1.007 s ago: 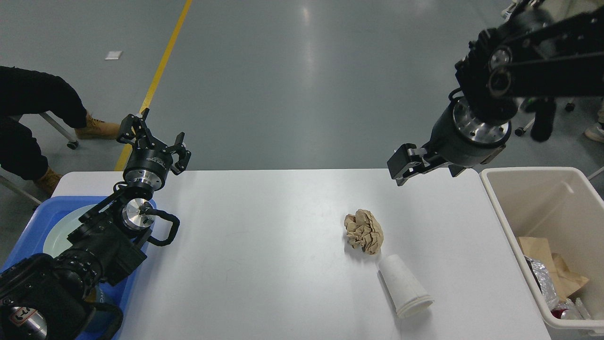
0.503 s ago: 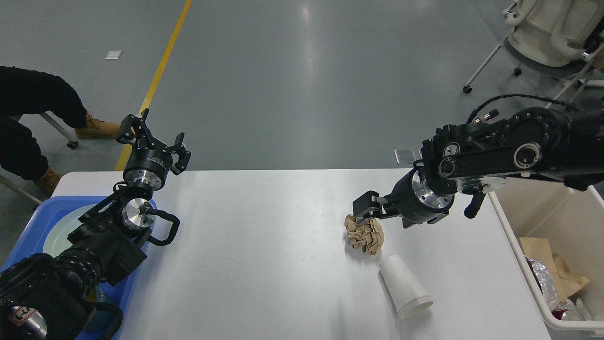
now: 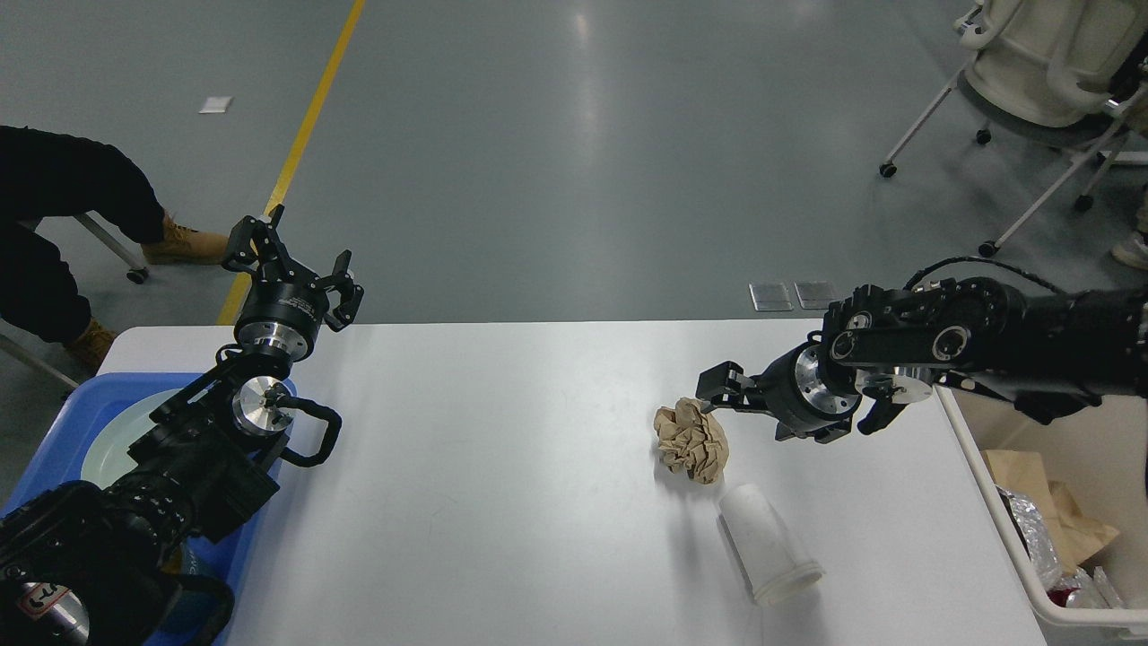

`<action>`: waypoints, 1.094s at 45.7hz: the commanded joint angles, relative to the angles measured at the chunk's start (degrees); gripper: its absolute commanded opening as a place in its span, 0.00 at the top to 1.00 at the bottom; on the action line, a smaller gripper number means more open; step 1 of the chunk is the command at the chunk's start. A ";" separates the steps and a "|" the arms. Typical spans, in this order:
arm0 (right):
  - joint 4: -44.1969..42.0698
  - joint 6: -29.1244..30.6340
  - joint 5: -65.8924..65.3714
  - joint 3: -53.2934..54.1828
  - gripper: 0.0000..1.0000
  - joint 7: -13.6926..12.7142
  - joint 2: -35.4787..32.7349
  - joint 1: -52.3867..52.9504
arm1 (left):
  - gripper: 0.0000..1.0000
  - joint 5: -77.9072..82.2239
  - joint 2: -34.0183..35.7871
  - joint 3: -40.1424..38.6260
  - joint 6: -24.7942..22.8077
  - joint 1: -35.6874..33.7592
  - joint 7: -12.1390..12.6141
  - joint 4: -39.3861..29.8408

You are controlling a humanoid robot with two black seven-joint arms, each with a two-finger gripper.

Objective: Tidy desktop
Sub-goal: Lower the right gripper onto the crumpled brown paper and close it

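white desktop (image 3: 502,502), tan paper wad (image 3: 691,440), blue tray (image 3: 63,422)

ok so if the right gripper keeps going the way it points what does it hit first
Most likely the crumpled brown paper ball: the right gripper points left, just above the ball's upper right edge. Height is unclear, so it might pass over it.

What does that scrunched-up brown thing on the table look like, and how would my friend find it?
Start at the big white desktop and look right of its middle, in front of the right gripper. There lies a crumpled ball of brown paper, with a white paper cup on its side just nearer to the robot. It is the only tan, wrinkly lump on the desktop; the cup is smooth and white.
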 commanded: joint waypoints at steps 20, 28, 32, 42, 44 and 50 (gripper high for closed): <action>-9.54 -1.33 -0.70 2.20 0.00 0.27 9.56 -6.52 | 0.04 0.00 -0.01 0.00 0.00 0.00 0.00 0.00; -12.88 -1.42 -0.79 2.55 0.00 0.35 11.67 -8.02 | 0.04 0.00 -0.01 0.00 0.00 0.00 0.00 0.00; -15.43 -1.42 -1.05 2.46 0.00 0.35 12.64 -9.51 | 0.04 0.00 -0.01 0.00 0.00 0.00 0.00 0.00; -19.74 -1.51 -4.48 2.55 0.00 0.35 13.61 -11.71 | 0.04 0.00 -0.01 0.00 0.00 0.00 0.00 0.00; -20.35 -1.68 -4.74 2.55 0.00 0.35 13.69 -12.15 | 0.04 0.00 -0.01 0.00 0.00 0.00 0.00 0.00; -20.53 -2.04 -4.74 2.55 0.00 0.35 13.78 -12.76 | 0.04 0.00 -0.01 0.00 0.00 0.00 0.00 0.00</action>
